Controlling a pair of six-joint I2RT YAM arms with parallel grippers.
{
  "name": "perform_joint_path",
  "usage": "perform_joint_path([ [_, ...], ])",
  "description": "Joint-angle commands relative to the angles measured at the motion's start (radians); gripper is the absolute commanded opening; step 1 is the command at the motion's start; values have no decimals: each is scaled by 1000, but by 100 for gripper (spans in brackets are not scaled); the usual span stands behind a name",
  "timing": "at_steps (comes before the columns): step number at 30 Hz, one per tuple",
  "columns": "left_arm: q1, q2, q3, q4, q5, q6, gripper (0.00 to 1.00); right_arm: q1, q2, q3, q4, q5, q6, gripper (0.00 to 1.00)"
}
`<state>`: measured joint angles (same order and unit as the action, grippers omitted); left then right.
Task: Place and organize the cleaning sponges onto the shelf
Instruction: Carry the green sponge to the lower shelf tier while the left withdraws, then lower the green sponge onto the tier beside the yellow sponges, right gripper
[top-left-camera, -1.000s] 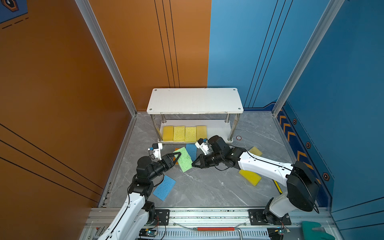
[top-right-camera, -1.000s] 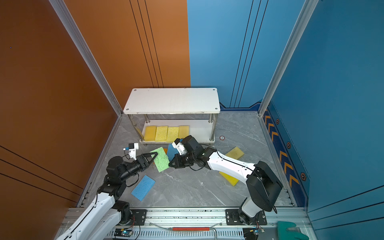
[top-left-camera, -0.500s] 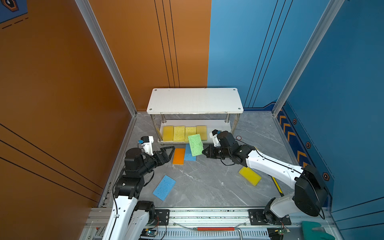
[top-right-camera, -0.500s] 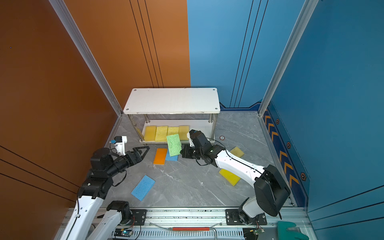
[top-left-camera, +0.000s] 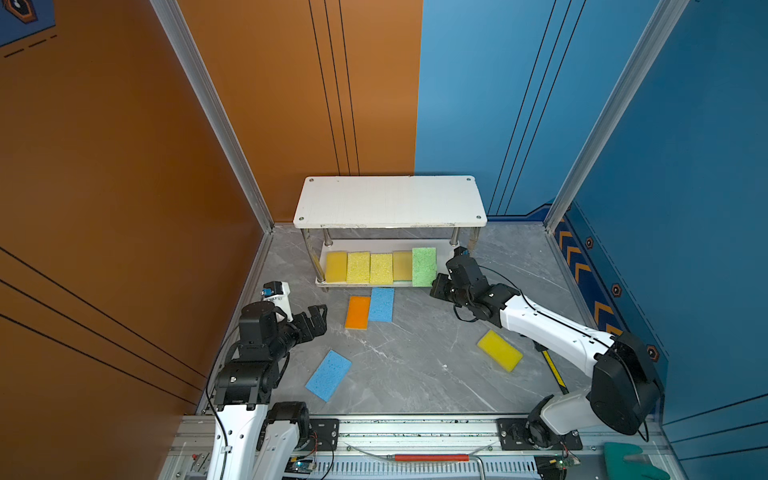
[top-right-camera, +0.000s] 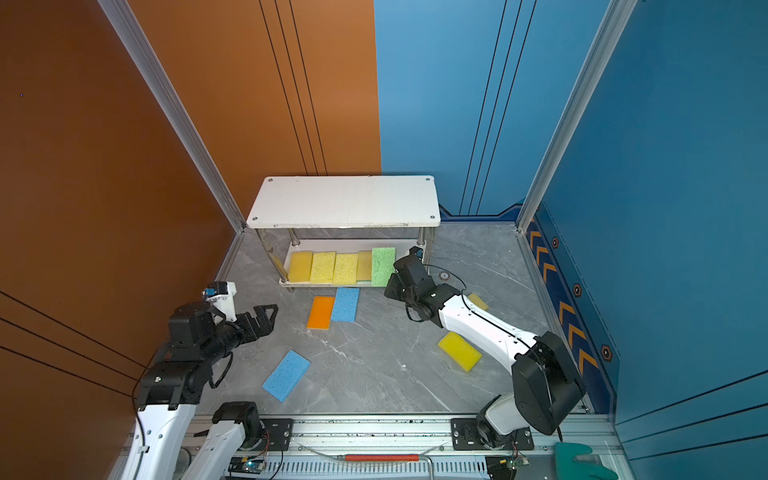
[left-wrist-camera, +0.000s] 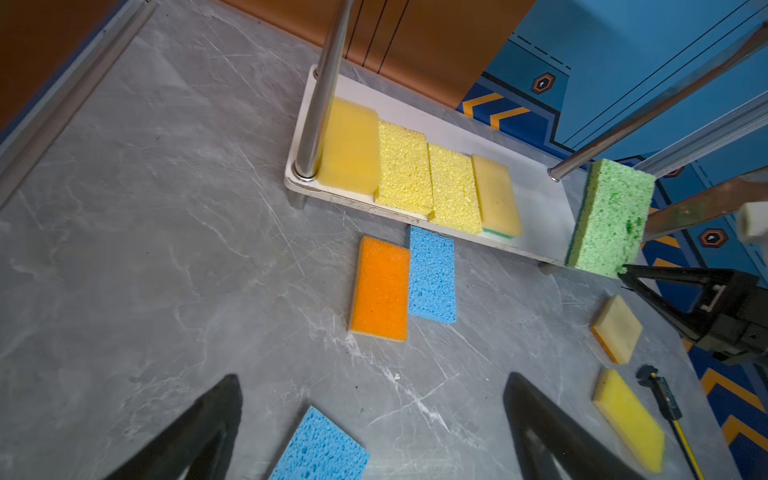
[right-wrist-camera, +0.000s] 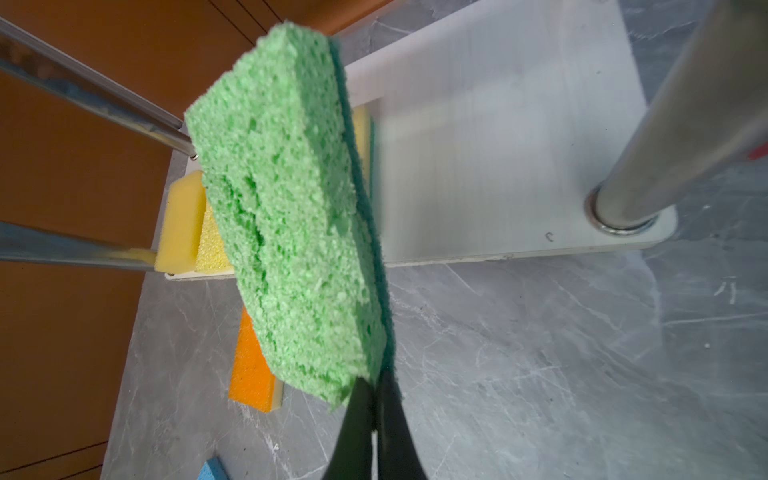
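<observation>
The shelf (top-left-camera: 390, 201) stands at the back, with a row of yellow sponges (top-left-camera: 359, 267) lying on its lower board (left-wrist-camera: 536, 199). My right gripper (right-wrist-camera: 374, 386) is shut on a corner of the green sponge (right-wrist-camera: 291, 216), which it holds on edge at the right end of that row (top-left-camera: 424, 267). An orange sponge (top-left-camera: 358, 311) and a blue sponge (top-left-camera: 381, 304) lie side by side on the floor before the shelf. Another blue sponge (top-left-camera: 328, 375), a yellow one (top-left-camera: 499, 350) and a pale tan one (left-wrist-camera: 617, 328) lie apart. My left gripper (left-wrist-camera: 372, 377) hangs open and holds nothing, left of the orange sponge.
Orange and blue walls close in the grey marble floor (top-left-camera: 415, 365) on three sides. A yellow-handled tool (left-wrist-camera: 665, 399) lies by the right wall. A red-handled tool (top-left-camera: 430, 458) and a green glove (top-left-camera: 631, 461) sit on the front rail.
My left gripper has let go of the green sponge, opened wide and drawn back to the left. My right gripper has carried the sponge from mid-floor up to the shelf's lower board.
</observation>
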<state>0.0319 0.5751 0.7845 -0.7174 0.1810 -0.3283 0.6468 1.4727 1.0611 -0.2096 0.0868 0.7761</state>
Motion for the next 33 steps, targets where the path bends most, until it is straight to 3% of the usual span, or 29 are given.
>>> perform_joint_path([
  [1,-7,-15,19,-53,-86,81,98,-3,32,39,-34,133,-21,3],
  [12,-26,-34,-12,-50,-98,87,98,18,157,99,32,293,-32,3],
  [33,-36,-50,-13,-50,-99,95,98,-17,327,230,4,228,-43,3],
])
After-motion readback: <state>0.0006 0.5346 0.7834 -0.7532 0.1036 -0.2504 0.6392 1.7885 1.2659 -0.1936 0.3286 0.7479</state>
